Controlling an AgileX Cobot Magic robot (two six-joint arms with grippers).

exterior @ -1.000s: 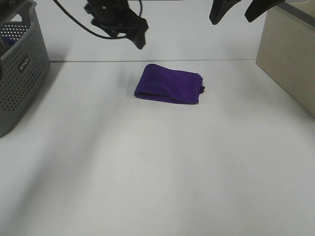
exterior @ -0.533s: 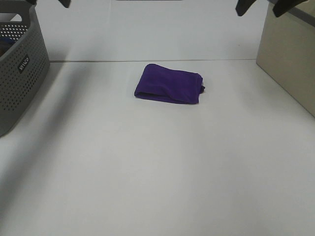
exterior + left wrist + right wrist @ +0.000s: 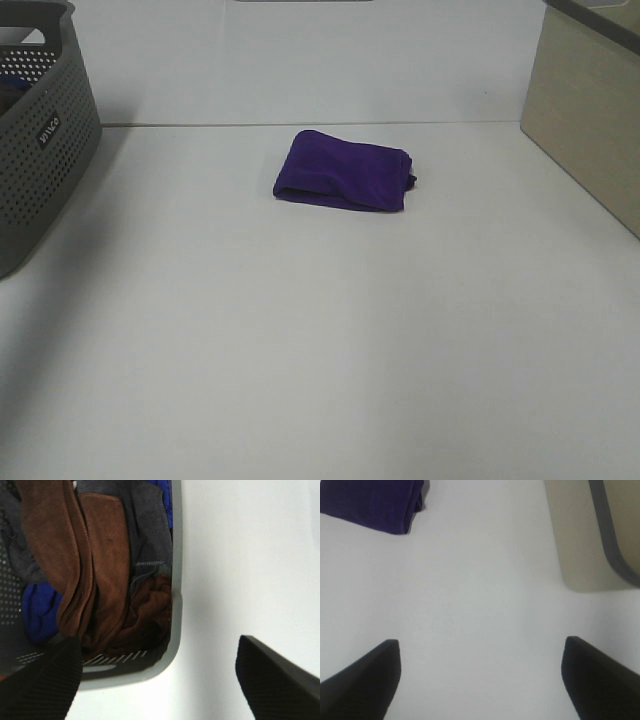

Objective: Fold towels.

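The deep purple towel (image 3: 346, 171) lies folded into a small rectangle on the white table, toward the back middle. Its corner also shows in the right wrist view (image 3: 372, 502). No white tag shows. Neither gripper appears in the exterior high view. My left gripper (image 3: 160, 680) is open and empty, hanging over the corner of the grey basket (image 3: 150, 667). My right gripper (image 3: 480, 680) is open and empty above bare table, between the towel and the beige box (image 3: 585, 540).
The grey perforated basket (image 3: 40, 130) stands at the far left and holds brown, grey and blue cloths (image 3: 95, 565). A beige box (image 3: 590, 110) stands at the right edge. The white table (image 3: 320, 340) spreads out in front of the towel.
Both arms have risen and drawn outward, out of the exterior high view: the left toward the basket, the right toward the beige box. The folded towel has not moved.
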